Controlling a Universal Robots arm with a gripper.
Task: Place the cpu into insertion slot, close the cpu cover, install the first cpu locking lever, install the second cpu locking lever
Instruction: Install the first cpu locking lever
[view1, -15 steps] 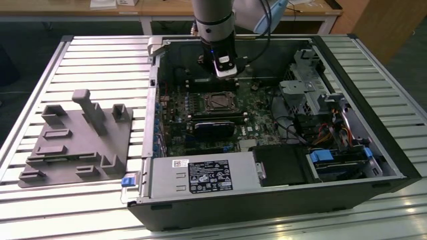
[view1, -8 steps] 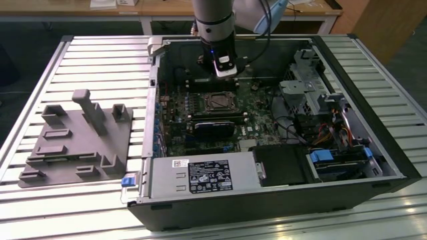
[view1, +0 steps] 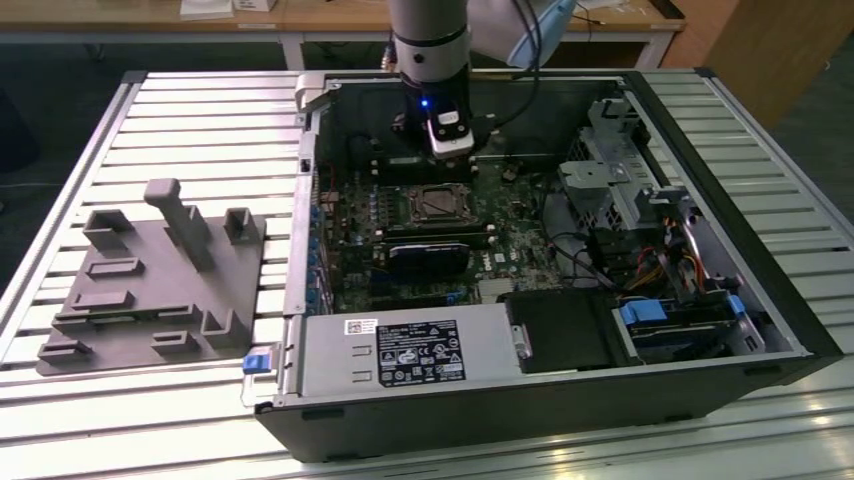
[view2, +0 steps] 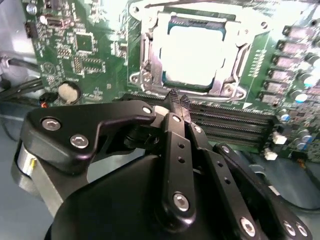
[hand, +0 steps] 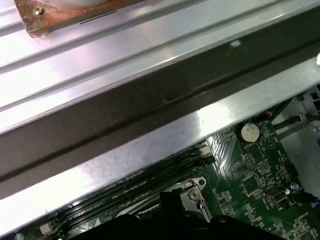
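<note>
The cpu (view2: 195, 50) lies pale and flat in the insertion slot (view1: 408, 205) on the green motherboard. The silver cpu cover (view2: 150, 47) lies down around it as a frame, its cut-out showing the chip's face. My gripper (view2: 176, 102) hovers just off the socket's edge, over the long black memory slots. Its black fingers (view2: 175, 145) meet at the tips with nothing between them. In the exterior view the gripper (view1: 451, 158) hangs inside the open case, just behind the socket. A corner of the socket frame (hand: 192, 192) appears in the first wrist view.
The open computer case (view1: 307, 130) lies on a slatted metal table (view1: 160, 120). A grey fixture block (view1: 160, 280) sits at the exterior view's left. Drive bays and cables (view1: 654, 250) fill the case's right side; the power supply (view1: 400, 350) is at the front. A coin battery (hand: 248, 131) sits on the board.
</note>
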